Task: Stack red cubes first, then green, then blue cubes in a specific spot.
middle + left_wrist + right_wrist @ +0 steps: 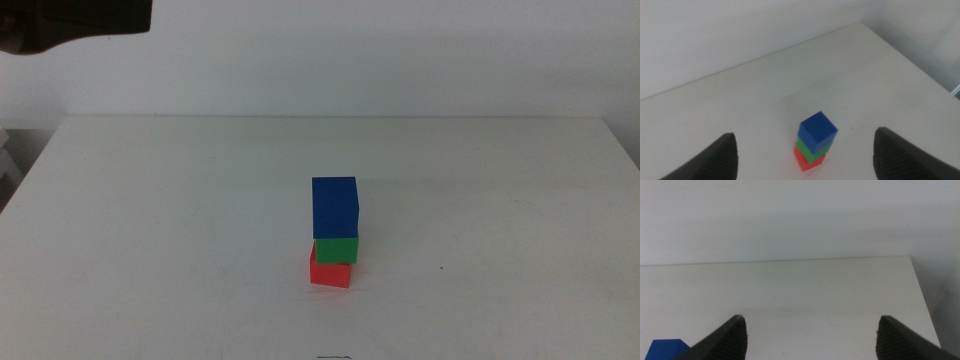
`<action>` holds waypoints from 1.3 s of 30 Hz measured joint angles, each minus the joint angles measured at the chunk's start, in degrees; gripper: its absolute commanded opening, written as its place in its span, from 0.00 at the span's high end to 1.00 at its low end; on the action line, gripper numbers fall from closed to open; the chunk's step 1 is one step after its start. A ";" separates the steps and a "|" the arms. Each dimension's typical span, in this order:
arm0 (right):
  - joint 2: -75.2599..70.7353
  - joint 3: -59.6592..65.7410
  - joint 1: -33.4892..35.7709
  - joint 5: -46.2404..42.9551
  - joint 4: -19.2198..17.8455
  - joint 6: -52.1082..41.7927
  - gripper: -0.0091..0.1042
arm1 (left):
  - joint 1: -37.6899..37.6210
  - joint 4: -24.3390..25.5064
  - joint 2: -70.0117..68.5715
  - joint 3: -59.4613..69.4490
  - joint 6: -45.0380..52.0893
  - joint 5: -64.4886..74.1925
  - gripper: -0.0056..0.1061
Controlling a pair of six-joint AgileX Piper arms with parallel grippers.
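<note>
A three-cube stack stands on the white table. The red cube (331,272) is at the bottom, the green cube (337,248) sits on it, and the blue cube (335,206) is on top, turned slightly. In the left wrist view the blue cube (818,132), green cube (807,154) and red cube (807,163) show from above, between the wide-apart jaws of my left gripper (805,134), which is open, holds nothing and hangs well clear of the stack. My right gripper (812,317) is open and empty, with only a corner of the blue cube (664,349) in its view.
The white table (150,220) ends at a far edge against a pale wall. A dark shape (70,22) fills the middle view's top left corner. Only one gripper shows in the middle view.
</note>
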 measured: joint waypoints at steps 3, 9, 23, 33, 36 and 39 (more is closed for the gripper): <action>0.00 0.00 0.00 -0.04 0.00 0.00 0.33 | 0.00 3.18 -0.41 0.42 -0.11 -0.74 0.13; 0.00 0.00 0.00 -0.04 0.00 -0.01 0.34 | 0.00 18.11 -7.17 7.39 -8.78 -11.96 0.13; -0.07 0.00 0.00 -0.10 -0.05 -0.06 0.34 | 0.00 35.54 -23.21 29.96 -27.20 -36.51 0.13; -0.07 0.26 0.00 -0.74 -0.72 -0.06 0.34 | 0.00 36.14 -23.21 30.34 -27.86 -36.50 0.13; -1.07 3.04 0.00 -5.84 -1.09 -0.06 0.34 | 0.00 35.18 -23.40 30.38 -27.86 -36.44 0.13; -3.71 8.56 0.00 -13.43 -1.09 -0.06 0.34 | 0.00 33.63 -24.52 30.38 -27.86 -36.44 0.13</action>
